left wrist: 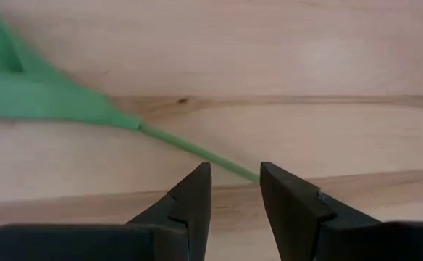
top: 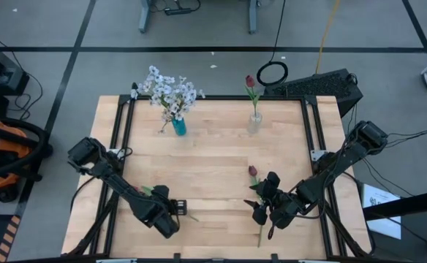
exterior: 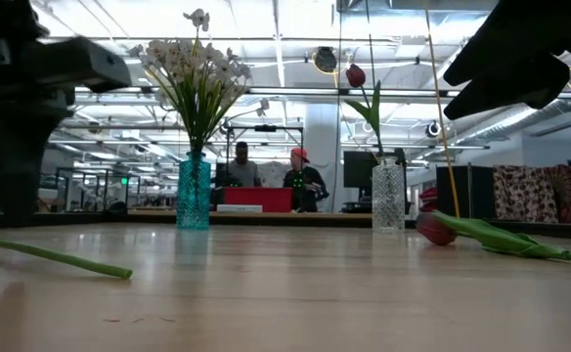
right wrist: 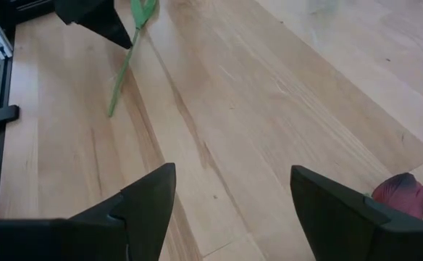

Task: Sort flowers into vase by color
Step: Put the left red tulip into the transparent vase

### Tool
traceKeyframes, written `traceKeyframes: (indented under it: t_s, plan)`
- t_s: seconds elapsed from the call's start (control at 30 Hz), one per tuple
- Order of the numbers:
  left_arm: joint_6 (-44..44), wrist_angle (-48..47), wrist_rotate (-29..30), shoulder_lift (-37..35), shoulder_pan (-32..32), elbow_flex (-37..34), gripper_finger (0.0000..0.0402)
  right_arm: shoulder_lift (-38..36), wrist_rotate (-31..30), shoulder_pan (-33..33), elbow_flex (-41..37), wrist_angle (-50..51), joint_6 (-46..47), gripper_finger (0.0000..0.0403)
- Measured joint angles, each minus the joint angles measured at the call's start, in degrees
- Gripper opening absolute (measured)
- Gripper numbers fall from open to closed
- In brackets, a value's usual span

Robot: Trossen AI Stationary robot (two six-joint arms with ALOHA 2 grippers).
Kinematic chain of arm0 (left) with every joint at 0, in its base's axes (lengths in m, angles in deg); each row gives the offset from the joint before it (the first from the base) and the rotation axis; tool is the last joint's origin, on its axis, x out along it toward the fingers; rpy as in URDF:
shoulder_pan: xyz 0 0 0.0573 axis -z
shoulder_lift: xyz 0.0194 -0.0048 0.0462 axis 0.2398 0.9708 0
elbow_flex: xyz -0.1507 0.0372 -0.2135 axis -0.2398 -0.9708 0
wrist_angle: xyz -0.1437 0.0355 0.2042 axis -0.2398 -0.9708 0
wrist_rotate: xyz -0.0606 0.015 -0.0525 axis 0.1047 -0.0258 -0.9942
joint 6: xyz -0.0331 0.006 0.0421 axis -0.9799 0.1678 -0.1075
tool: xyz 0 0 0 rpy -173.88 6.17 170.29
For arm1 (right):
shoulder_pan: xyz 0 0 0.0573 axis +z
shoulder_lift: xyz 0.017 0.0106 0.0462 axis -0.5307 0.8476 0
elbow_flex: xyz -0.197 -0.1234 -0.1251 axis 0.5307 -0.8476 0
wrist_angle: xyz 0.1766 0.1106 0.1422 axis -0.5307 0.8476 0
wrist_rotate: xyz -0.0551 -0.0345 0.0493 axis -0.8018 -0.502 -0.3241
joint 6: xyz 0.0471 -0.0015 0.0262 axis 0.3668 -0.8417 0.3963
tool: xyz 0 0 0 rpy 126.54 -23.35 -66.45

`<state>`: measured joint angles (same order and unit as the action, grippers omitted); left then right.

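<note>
Flowers mostly sorted: white sprays (top: 171, 93) stand in the blue vase (top: 179, 127) at the back of the counter (top: 213, 157), left of centre, one red tulip (top: 251, 82) stands in the clear vase (top: 254, 123) right of centre. Two tulips lie loose near the front.

One tulip bud (top: 254, 172) lies right of centre, its stem running back under the right gripper (top: 270, 210). That gripper hovers over it, jaws spread wide, nothing between them; its wrist view shows the bud (right wrist: 400, 194) peeking past one finger. Other stem (exterior: 56, 255) lies front left under the left gripper (top: 173, 210). Left jaws are low over the counter, a narrow gap between them, the thin stem (left wrist: 197, 151) running to just in front of that gap. Not pinching yet, as far as I can see.

Handling, my guess: light, thin, bendy stems, probably slick. Bud and leaves are soft and would crush or tear, so take hold on bare stem, mid-length or lower, away from the leaf (left wrist: 45, 101). A stem lying flat on wood leaves little room under it; jaws need to come right down to the surface. Held at one end it would likely droop and swing, which makes threading a narrow vase neck fiddly.

Hard to make out: the left stem's bud is not visible in any view, hidden under the arm, so its colour is unconfirmed. Count of white sprays can't be told from the bunch. People in the background are well away from the counter.
</note>
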<state>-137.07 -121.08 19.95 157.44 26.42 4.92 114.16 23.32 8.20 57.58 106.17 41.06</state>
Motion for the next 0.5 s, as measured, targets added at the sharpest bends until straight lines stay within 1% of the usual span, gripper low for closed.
traceKeyframes:
  t_s: [0.1, 0.33, 0.5]
  plan:
    - [-1.69, 0.00, -1.93, 0.37, -0.28, 0.00, 0.0125, 0.00, 0.00, 0.00, 0.00, 0.00, -0.14, 0.0263]
    - [-1.81, -0.86, -2.17, 0.42, -1.59, -0.01, 0.0125, 0.00, 0.04, 0.00, 0.00, -0.12, -0.61, 0.0263]
    - [-1.79, 0.14, -2.17, 0.42, -2.41, -1.27, 0.0125, 0.00, 0.07, 0.00, 0.00, -0.33, -0.64, 0.0263]
